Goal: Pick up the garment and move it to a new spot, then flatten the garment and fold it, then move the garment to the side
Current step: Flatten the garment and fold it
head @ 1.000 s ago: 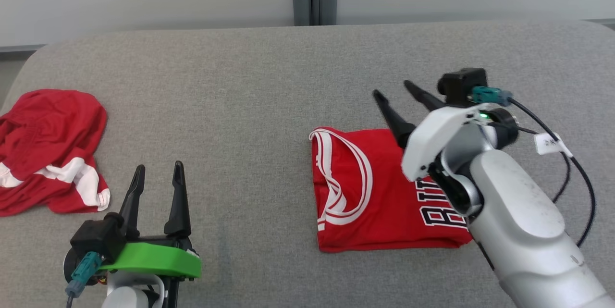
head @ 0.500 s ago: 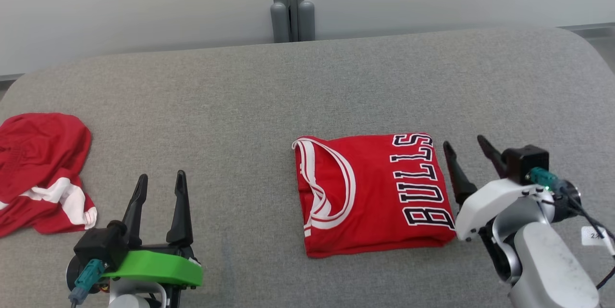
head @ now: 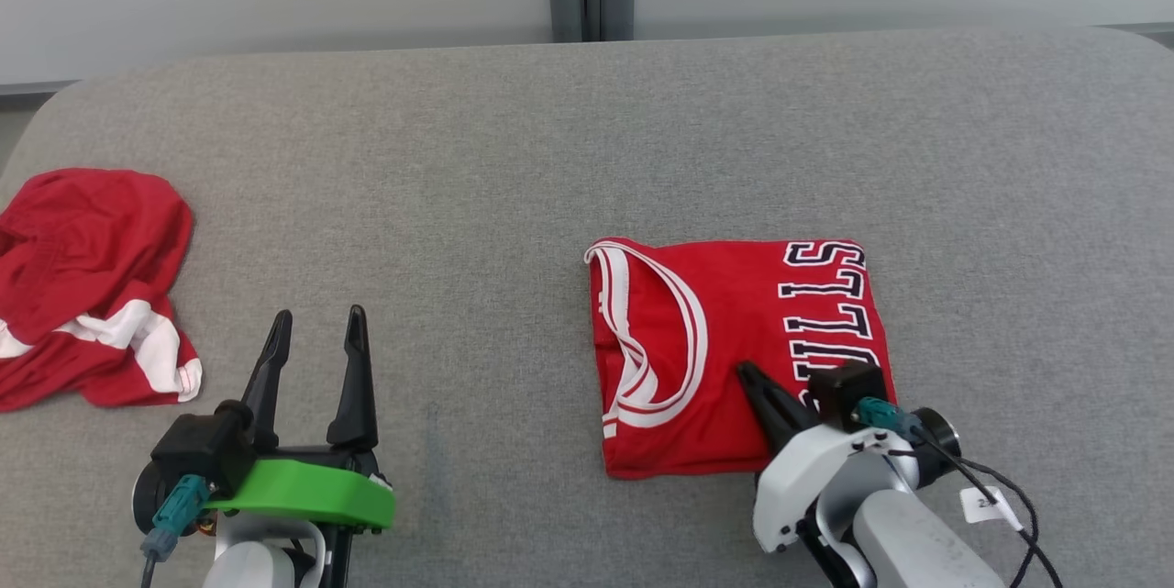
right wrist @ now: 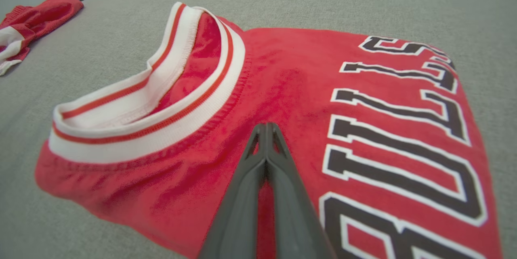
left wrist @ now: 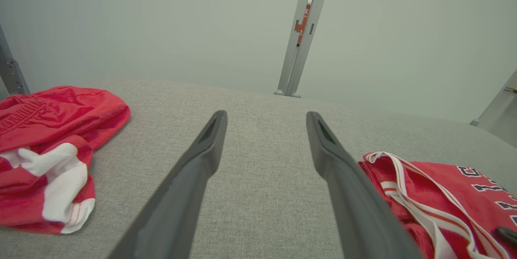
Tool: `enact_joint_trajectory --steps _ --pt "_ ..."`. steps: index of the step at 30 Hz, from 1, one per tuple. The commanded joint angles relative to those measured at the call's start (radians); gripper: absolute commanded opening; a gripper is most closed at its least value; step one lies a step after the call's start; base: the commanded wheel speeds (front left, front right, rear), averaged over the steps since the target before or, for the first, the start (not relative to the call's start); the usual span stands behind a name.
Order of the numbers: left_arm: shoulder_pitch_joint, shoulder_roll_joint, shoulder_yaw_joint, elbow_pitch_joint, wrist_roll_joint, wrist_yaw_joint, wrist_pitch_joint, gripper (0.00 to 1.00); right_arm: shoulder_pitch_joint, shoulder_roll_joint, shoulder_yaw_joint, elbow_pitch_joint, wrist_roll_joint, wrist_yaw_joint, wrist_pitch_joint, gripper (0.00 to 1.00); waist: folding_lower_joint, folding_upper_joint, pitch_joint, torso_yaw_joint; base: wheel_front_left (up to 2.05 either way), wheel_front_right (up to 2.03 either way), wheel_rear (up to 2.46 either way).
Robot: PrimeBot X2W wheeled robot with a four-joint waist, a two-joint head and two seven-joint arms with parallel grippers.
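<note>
Red folded jersey [head: 734,331]: 1; red crumpled heap [head: 87,285]: 1; grey surface [head: 459,203]: 1.

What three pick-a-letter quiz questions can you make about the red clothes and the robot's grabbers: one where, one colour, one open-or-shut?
1. Where is the crumpled red-and-white garment?
A) at the left end of the grey padded surface
B) on the floor
C) in a basket

2. What colour are the letters on the folded Bulls jersey?
A) green
B) black, outlined in white
C) yellow

3. How is the right gripper?
A) wide open
B) shut tight
C) holding a cup

Answers:
1 A: it lies far left in the head view, apart from the jersey.
2 B: the right wrist view shows them close up.
3 B: it closes to a single tip over the jersey.
</note>
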State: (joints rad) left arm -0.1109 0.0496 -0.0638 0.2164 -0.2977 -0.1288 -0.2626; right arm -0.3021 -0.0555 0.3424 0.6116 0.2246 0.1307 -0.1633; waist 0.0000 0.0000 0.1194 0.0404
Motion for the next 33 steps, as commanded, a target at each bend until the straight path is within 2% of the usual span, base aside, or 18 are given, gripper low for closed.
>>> enact_joint_trajectory --steps 1,7,16,20,23,25,26,33 --pt "-0.017 0.002 0.001 0.000 0.007 -0.003 -0.003 1.00 -0.016 0.001 0.022 0.019 0.014 0.000 -0.009 0.00 0.0000 0.0000 0.014 0.017 0.00 0.00 0.00" --pt "-0.029 0.002 -0.006 0.002 0.000 -0.003 -0.003 1.00 -0.065 0.005 0.192 0.076 0.115 0.000 -0.018 0.00 0.0000 0.0000 0.028 0.037 0.00 0.00 0.00" --pt "-0.029 0.002 -0.004 0.006 -0.006 -0.003 -0.003 1.00 -0.116 0.004 0.466 0.085 0.253 0.000 -0.006 0.00 0.0000 0.0000 0.027 0.048 0.00 0.00 0.00" --pt "-0.016 0.002 0.005 0.006 -0.007 -0.003 -0.003 1.00 -0.139 0.004 0.539 0.046 0.324 0.000 -0.021 0.00 0.0000 0.0000 0.017 0.041 0.00 0.00 0.00" --pt "-0.007 0.002 0.013 0.004 -0.006 -0.003 -0.003 1.00 -0.161 0.004 0.541 0.008 0.361 0.000 -0.056 0.00 0.0000 0.0000 0.004 0.029 0.00 0.00 0.00" --pt "0.002 0.002 0.022 0.001 -0.005 -0.003 -0.003 1.00 -0.169 0.003 0.510 -0.018 0.375 0.000 -0.075 0.83 0.0000 0.0000 -0.009 0.017 0.00 0.00 0.00" --pt "0.012 0.002 0.035 -0.003 -0.003 -0.002 -0.003 1.00 -0.182 -0.004 0.456 -0.054 0.366 0.000 -0.088 1.00 0.0000 0.0000 -0.023 0.000 0.00 0.00 0.00" --pt "0.039 0.002 0.054 -0.010 -0.007 -0.001 -0.003 1.00 -0.131 -0.073 0.199 -0.176 0.274 0.000 -0.095 1.00 0.0000 0.0000 -0.065 -0.047 0.00 0.00 0.00"
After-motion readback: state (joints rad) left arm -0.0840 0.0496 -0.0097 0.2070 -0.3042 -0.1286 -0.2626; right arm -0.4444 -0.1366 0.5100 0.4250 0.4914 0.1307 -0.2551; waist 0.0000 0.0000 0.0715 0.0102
